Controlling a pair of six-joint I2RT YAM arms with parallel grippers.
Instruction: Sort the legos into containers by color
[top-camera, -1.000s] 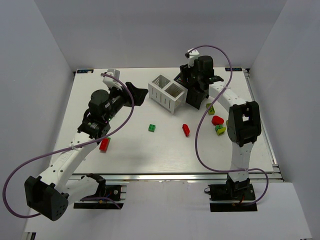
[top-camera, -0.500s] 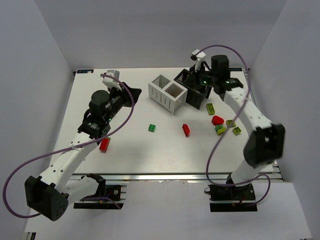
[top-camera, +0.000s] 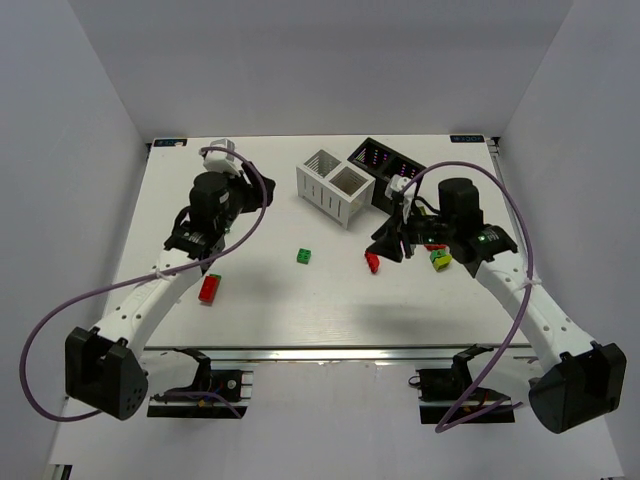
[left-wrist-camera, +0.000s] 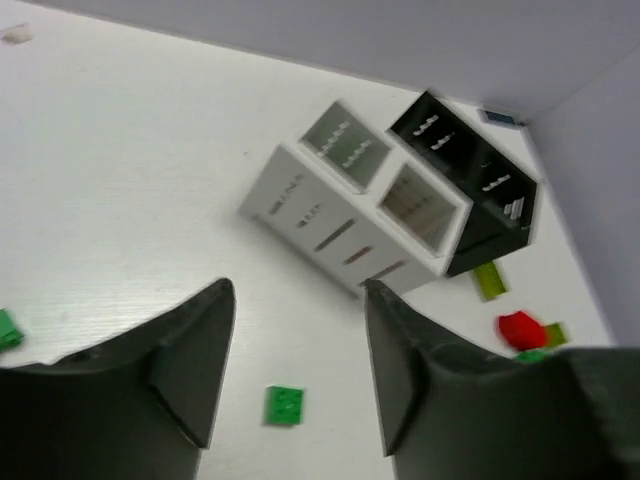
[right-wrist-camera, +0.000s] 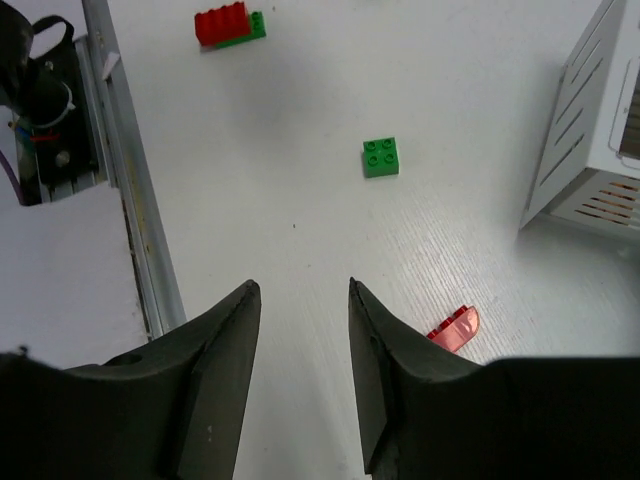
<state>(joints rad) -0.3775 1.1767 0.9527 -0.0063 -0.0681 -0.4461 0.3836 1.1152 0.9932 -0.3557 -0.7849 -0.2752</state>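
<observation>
The white container (top-camera: 335, 185) and black container (top-camera: 385, 160) stand side by side at the back. Legos lie in front: a green brick (top-camera: 303, 256), a red curved brick (top-camera: 372, 262), a red brick on a green one (top-camera: 209, 288), and a yellow-green and green cluster (top-camera: 438, 258) partly under the right arm. My left gripper (top-camera: 243, 193) hangs open and empty left of the white container (left-wrist-camera: 350, 215), above the green brick (left-wrist-camera: 285, 404). My right gripper (top-camera: 385, 247) is open and empty, just right of the red curved brick (right-wrist-camera: 455, 328).
The left wrist view also shows a yellow-green brick (left-wrist-camera: 489, 281) and a red brick (left-wrist-camera: 520, 328) beside the black container (left-wrist-camera: 470, 190). A metal rail (right-wrist-camera: 130, 200) runs along the table's near edge. Purple cables loop from both arms.
The right arm has swung from over the black container forward and up to beside the red curved brick. The left gripper has drawn back slightly toward its arm.
</observation>
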